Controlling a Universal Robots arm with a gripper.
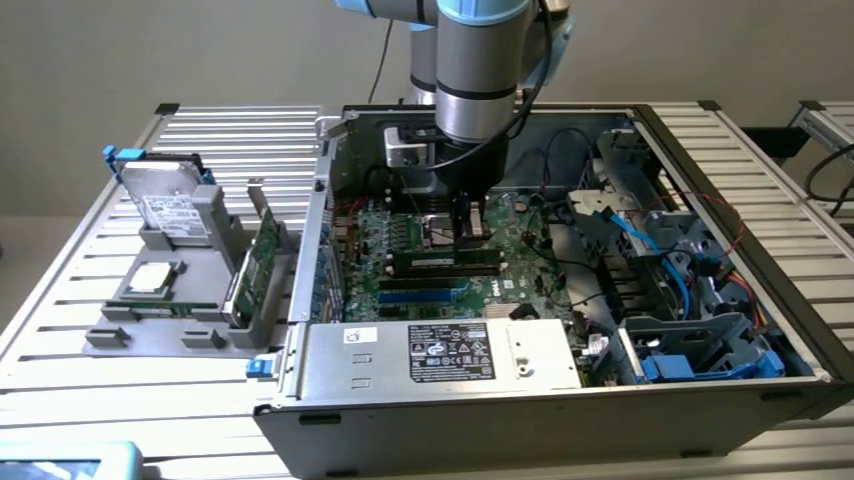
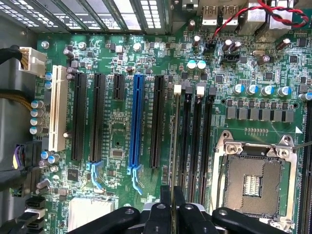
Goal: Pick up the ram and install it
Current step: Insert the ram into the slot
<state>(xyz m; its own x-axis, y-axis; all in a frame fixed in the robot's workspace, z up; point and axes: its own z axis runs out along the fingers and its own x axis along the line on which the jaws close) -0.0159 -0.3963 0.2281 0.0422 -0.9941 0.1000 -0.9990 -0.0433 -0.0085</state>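
The ram [image 1: 447, 262] is a long green stick with a white label, low over the motherboard [image 1: 400, 240] inside the open computer case [image 1: 747, 300]. My gripper [image 1: 467, 238] reaches straight down onto its upper edge. In the wrist view the ram [image 2: 174, 146] shows edge-on as a thin strip, lined up with the outermost of the black memory slots [image 2: 195, 146], beside the white clips [image 2: 177, 89]. The gripper [image 2: 173, 202] is shut on the strip, its black fingers [image 2: 165, 200] pressed close on both sides. Whether the stick is fully seated in the slot I cannot tell.
A CPU socket [image 2: 253, 180] lies just beyond the memory slots, a blue slot [image 2: 136, 122] and black slots on the other side. The power supply [image 1: 441, 350] fills the case front; blue cables [image 1: 641, 230] run at the exterior view's right. Outside, a grey fixture [image 1: 174, 320] holds a hard drive [image 1: 167, 205] and a green card [image 1: 254, 265].
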